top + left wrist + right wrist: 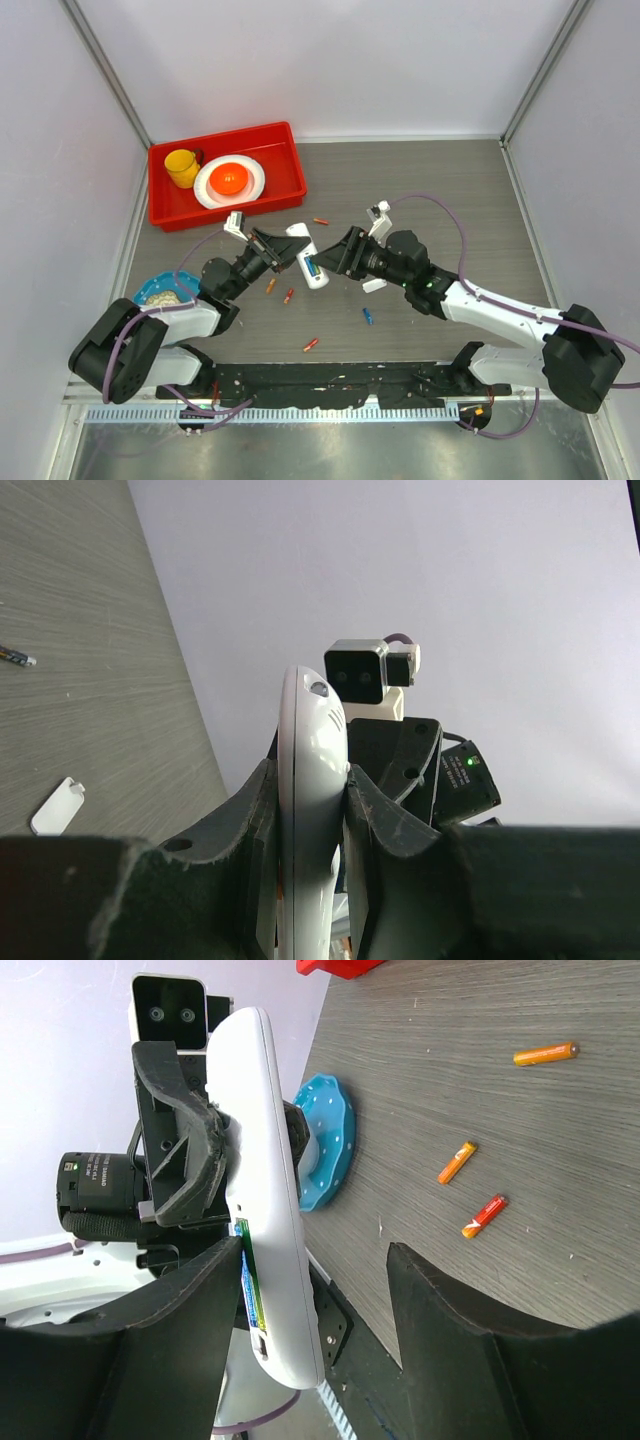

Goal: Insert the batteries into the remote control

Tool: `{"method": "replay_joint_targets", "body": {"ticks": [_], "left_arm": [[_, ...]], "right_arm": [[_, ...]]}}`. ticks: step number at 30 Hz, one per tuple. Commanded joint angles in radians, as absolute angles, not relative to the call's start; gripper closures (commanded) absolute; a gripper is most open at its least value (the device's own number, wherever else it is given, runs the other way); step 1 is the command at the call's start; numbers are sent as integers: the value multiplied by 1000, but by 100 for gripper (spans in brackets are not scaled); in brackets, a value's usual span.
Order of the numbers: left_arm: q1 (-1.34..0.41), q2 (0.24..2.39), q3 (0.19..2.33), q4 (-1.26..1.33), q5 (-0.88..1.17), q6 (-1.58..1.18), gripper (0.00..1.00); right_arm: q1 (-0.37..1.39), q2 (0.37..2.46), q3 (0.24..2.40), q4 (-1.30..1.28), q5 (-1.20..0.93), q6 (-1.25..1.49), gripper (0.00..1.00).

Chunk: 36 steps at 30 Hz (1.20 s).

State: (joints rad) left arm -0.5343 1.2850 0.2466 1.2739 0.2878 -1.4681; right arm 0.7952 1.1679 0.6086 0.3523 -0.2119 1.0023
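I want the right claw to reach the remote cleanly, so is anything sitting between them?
Nothing visible. The left claw holds the remote control up off the table, and the right claw stands open right beside it with only air between. The loose batteries lie on the table, out of the path.

The far-left corner is closed off by the red bin (285, 150). Mid-table, passage is barred by the raised remote control (318, 276) — clamped in the left gripper (283, 247), straddled by the right gripper (338, 260). Bare table (460, 200) is found far right — batteries (289, 295) are strewn nearer.
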Motion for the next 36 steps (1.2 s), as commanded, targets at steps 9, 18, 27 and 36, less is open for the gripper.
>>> {"method": "replay_joint_targets", "body": {"ticks": [9,18,27,36], "left_arm": [[-531,1253,288,1546,293,-1488,100],[-531,1269,281,1546,295,-1489,100],[-531,1275,288,1546,304,-1502,100],[-531,1275,305,1546,310,-1509,100]], "right_arm": [[790,1177,600,420,-221,1014,31],[785,1150,611,460,-281,1002,27],[782,1172,603,473,-319,1000,33],[784,1236,647,382,-341,957,41]]}}
